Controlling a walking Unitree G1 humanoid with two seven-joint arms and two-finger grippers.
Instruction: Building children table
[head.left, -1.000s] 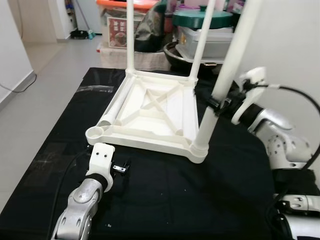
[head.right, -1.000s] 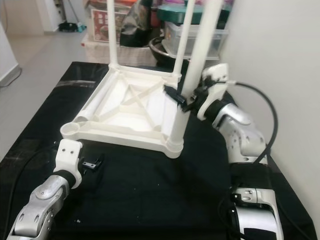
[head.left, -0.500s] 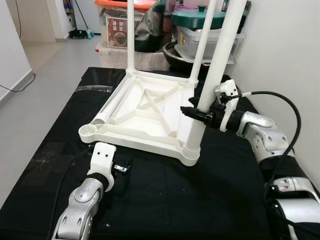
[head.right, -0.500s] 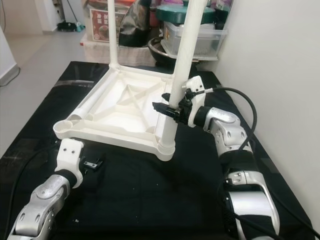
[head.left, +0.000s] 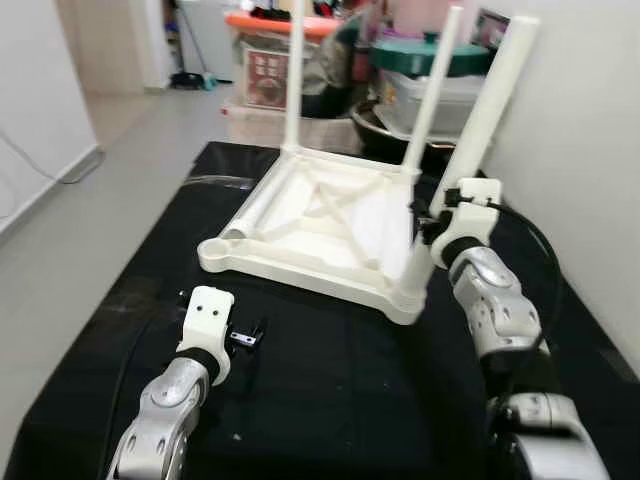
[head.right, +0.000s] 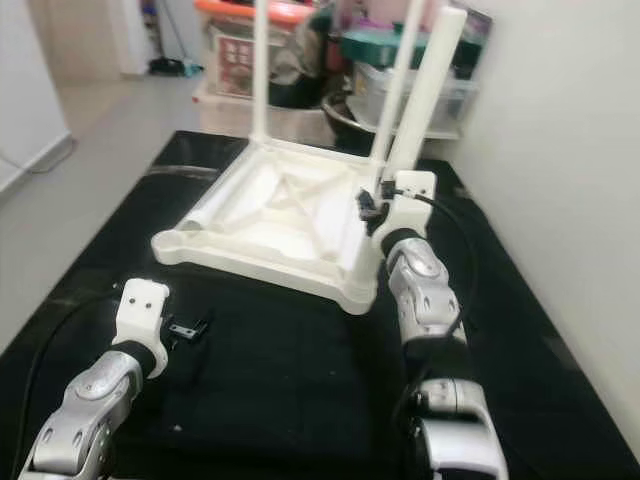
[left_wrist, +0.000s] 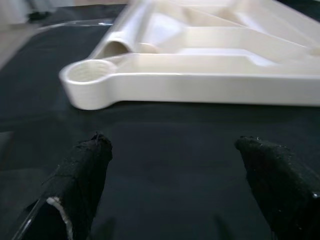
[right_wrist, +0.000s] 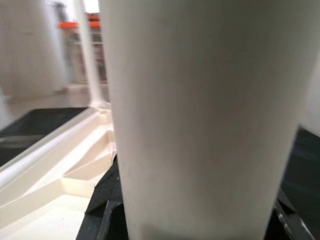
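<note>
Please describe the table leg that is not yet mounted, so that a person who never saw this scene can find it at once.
On the black-covered surface lies an upturned white table top with three legs standing up from its corners. The fourth leg lies flat inside the frame along its left edge, ending beside the empty round socket at the near left corner; it alone is horizontal.

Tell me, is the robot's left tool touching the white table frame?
Apart. In the left wrist view, black cloth shows between the left tool and the empty corner socket of the table frame.
</note>
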